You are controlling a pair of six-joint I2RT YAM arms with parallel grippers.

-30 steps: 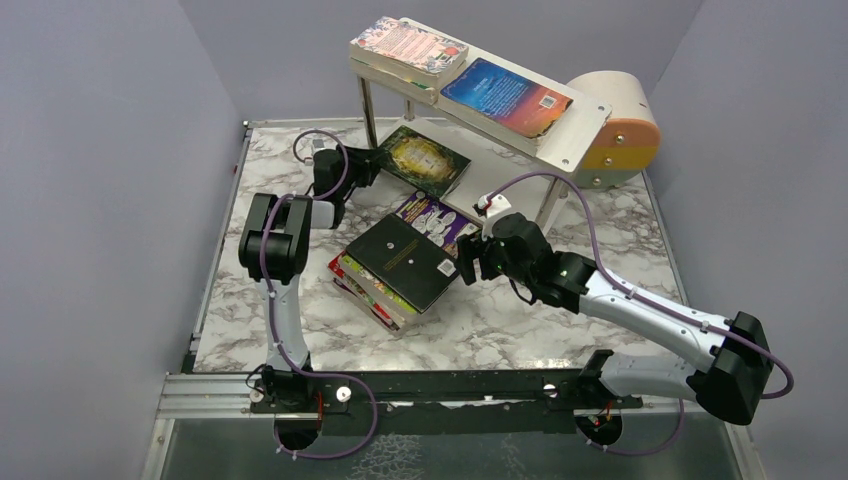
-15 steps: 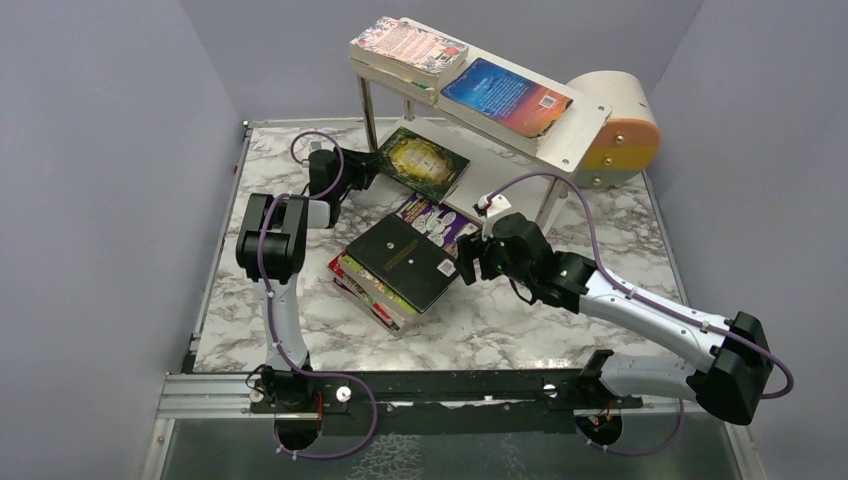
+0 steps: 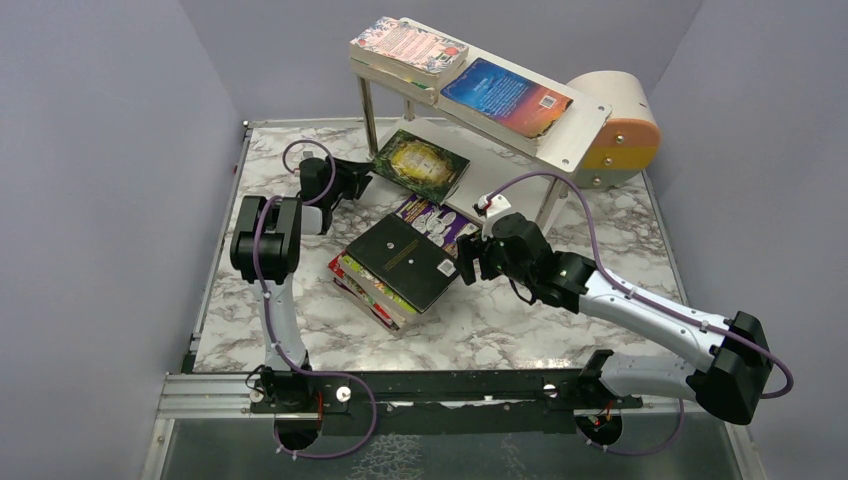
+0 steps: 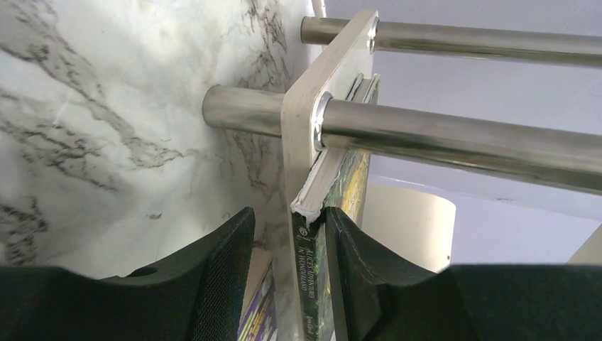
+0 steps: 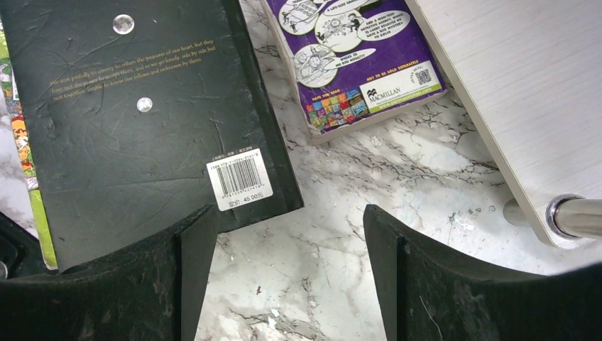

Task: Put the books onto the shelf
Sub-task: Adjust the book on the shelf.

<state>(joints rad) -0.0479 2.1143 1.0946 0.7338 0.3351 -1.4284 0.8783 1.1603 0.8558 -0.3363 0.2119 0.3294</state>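
Note:
A green book [image 3: 422,160] lies on the lower board of the shelf [image 3: 575,135]. In the left wrist view its spine [image 4: 312,284] and the board's edge [image 4: 305,128] stand between the fingers of my left gripper [image 4: 287,217]. One pad rests against the cover, the other stands clear of the board, so the jaws are open. From above, the left gripper [image 3: 362,176] is at the book's left edge. My right gripper [image 3: 468,262] hangs open over bare marble [image 5: 289,213], beside the corner of a black book [image 5: 142,106] topping a pile [image 3: 365,285]. A purple book [image 5: 355,50] lies between the pile and the shelf.
A pink-patterned book [image 3: 408,45] and a blue book [image 3: 505,95] lie on the shelf's top board. A round beige-and-orange box [image 3: 620,120] stands behind the shelf at the right. A metal shelf leg [image 5: 575,217] is close to my right gripper.
My left gripper has drawn back to the left along the green book's edge and its jaws have widened a little. The right arm has not moved.

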